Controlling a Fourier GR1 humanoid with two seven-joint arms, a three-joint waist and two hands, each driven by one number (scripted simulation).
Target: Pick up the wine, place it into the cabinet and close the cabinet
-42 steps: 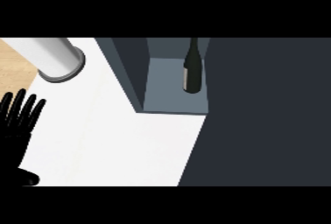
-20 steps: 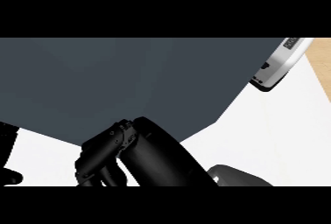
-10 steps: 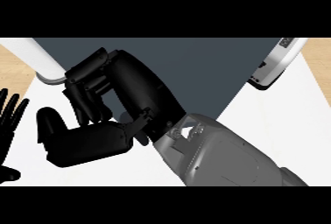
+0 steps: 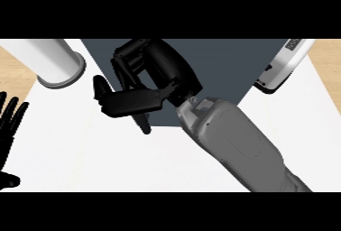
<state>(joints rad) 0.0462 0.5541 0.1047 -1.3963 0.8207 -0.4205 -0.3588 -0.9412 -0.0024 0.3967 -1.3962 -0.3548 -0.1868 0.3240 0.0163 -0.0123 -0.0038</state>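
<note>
The dark grey cabinet [image 4: 226, 63] fills the upper middle of the head view, and only a flat dark face of it shows. No wine bottle is visible. My right hand [image 4: 133, 103] lies against the cabinet's left edge with its fingers [image 4: 153, 56] curled over the dark face and its thumb pointing left. Nothing shows inside its grasp. The grey right forearm [image 4: 233, 140] comes in from the lower right. My left hand [image 4: 12, 122] rests open at the left edge with its fingers up.
A white cylinder [image 4: 57, 63] stands at the upper left, close to the cabinet's corner. A white appliance [image 4: 286, 67] leans at the upper right. The white counter [image 4: 86, 162] spreads below the cabinet, and wood floor shows beyond it on both sides.
Earlier the wine stood in the open cabinet. Since then my right hand has come into view and slid up and right along the cabinet face. The left hand has stayed put.
</note>
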